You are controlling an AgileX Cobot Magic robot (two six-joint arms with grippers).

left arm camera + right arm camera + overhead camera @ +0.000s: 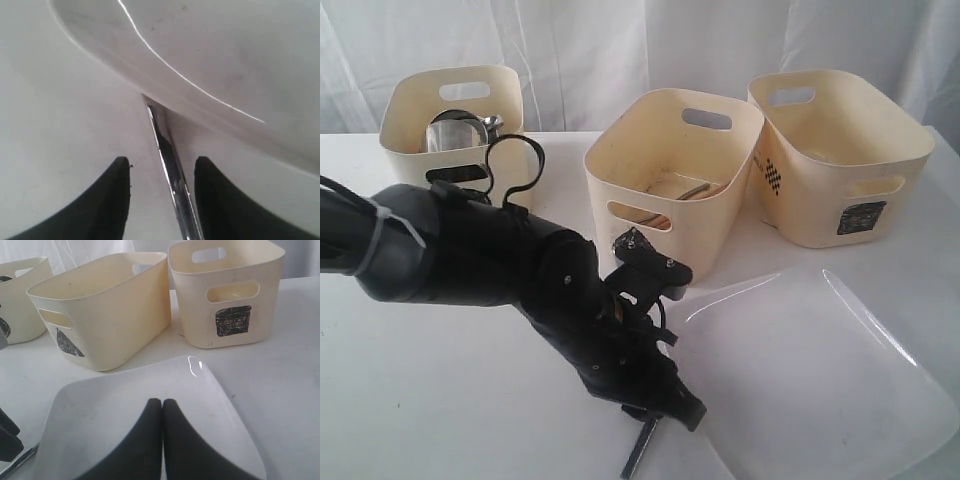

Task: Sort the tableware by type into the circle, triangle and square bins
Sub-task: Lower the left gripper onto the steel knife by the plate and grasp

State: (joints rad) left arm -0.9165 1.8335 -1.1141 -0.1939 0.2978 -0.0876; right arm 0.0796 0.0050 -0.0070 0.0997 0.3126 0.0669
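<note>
Across the top of the exterior view the circle bin [450, 125], triangle bin [670, 180] and square bin [840, 150] are walling off the table [420, 400], the last two crowding together, so only the strip between circle and triangle bins is offering a way through. The left arm [520, 285] is slanting across the lower middle, and the white plate [820, 370], a steel utensil [640, 452] lying at its left edge, is filling the lower right. The lower left corner is lying open.
</note>
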